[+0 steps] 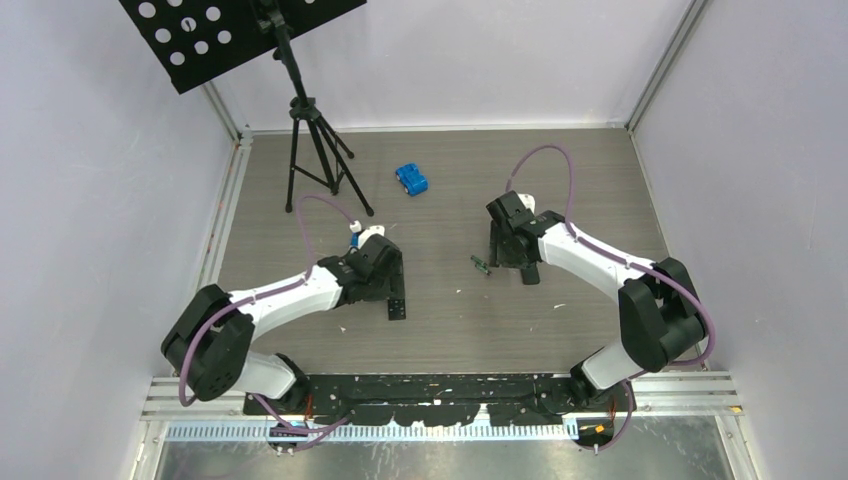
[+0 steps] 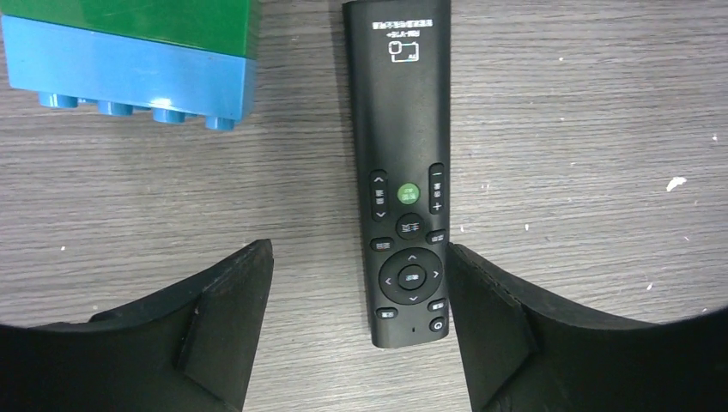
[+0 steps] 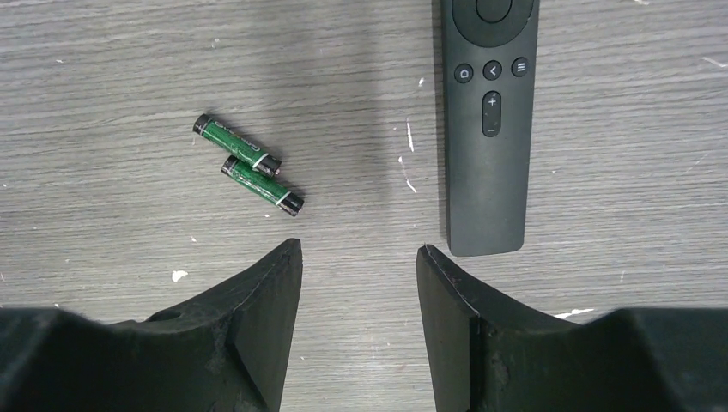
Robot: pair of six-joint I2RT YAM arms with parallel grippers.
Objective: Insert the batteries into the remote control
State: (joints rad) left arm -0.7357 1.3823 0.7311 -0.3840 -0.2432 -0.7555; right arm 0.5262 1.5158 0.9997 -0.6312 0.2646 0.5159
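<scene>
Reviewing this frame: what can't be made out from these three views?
Battery recesses: the green-button remote and the plainer remote both lie buttons up in the wrist views.
Plainer remote's far end: cut off by the right wrist view's top edge.
Polarity marks on the batteries: too small in every view.

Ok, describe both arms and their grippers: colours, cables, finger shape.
Both the left arm and right arm have white link shells with bulky black joints, and a purple cable loops along each. The left gripper's fingers and the right gripper's fingers are matte black, broad, tapering to blunt, scuffed tips.
</scene>
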